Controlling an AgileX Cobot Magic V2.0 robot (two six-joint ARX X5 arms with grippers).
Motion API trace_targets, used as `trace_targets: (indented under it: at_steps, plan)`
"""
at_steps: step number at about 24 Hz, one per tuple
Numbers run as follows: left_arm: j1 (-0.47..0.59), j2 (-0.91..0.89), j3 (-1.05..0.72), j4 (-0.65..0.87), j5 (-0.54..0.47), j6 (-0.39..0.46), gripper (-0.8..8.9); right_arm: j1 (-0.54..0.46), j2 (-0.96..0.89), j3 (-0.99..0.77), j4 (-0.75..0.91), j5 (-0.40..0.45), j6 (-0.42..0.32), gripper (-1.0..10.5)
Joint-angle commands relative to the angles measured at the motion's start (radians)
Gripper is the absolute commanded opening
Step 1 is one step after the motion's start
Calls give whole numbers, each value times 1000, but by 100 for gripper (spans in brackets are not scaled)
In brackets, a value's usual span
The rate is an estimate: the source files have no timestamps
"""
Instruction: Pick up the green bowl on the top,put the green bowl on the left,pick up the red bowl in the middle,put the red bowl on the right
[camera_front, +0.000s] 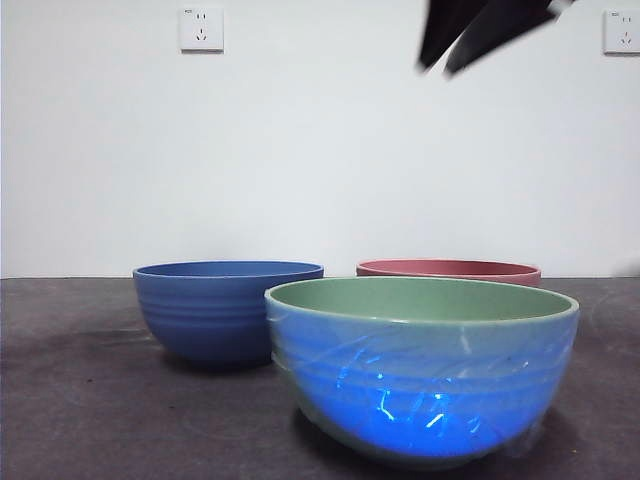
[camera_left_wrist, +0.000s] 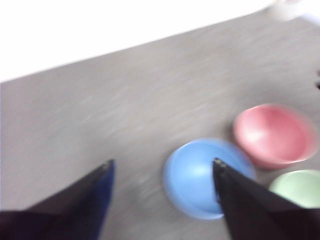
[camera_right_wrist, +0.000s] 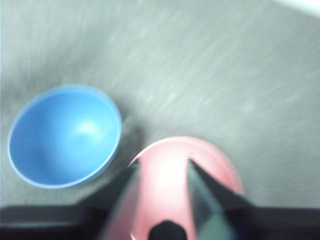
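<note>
Three bowls stand apart on the dark table (camera_front: 70, 400); none stacked. Landmark: blue bowl (camera_front: 228, 310). The green bowl (camera_front: 422, 365) sits nearer the front camera than the blue bowl and to its side, upright; its outer wall shows bluish glare. The red bowl (camera_front: 448, 270) sits beside the blue bowl, behind the green one, with only its rim visible in the front view. The right gripper (camera_right_wrist: 162, 167) hangs above the red bowl, jaws parted and empty, well above the rim as far as the blurred wrist view allows. The left gripper (camera_left_wrist: 162, 170) is high above the blue bowl, jaws wide open, holding nothing. Handling judgement: bowls look rigid, glossy and ribbed, so probably slippery and likely light. Best hold is a pinch across the rim wall, one jaw inside, one outside; the ribs may help against slipping.
</note>
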Motion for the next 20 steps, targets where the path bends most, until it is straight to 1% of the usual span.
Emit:
trace_targets:
  at_steps: [1,2,4,5,6,7,9,11,12,14,16,18,20]
  plan:
    - [2,7,-12,29,88,41,-25,-24,-91,-10,2,-1,-10,-17]
    - [2,15,-17,36,108,46,-9,-36,-136,-23,16,-1,-8,-17]
    - [2,14,-66,62,112,45,-9,-49,-243,-98,84,9,-6,-17]
    - [4,-19,-191,131,106,35,-8,-56,-378,-235,173,49,32,-17]
    - [5,-47,-267,183,94,26,-8,-56,-444,-303,204,77,45,-17]
    - [8,-99,-367,260,72,-2,-9,-56,-530,-383,228,113,69,-17]
    - [9,-166,-475,356,70,-35,-9,-55,-628,-470,254,146,95,-17]
    - [8,-219,-546,427,71,-49,-9,-55,-713,-530,263,168,97,-17]
    - [8,-232,-562,441,71,-50,-8,-56,-739,-541,254,177,97,-16]
    - [8,-238,-563,406,69,-65,-3,-55,-776,-541,211,221,97,6]
    - [8,-237,-563,390,67,-64,-3,-55,-801,-540,174,285,86,5]
    - [8,-233,-563,379,67,-64,-3,-55,-815,-540,148,323,86,5]
    - [8,-233,-563,365,66,-64,-3,-55,-821,-540,125,324,85,5]
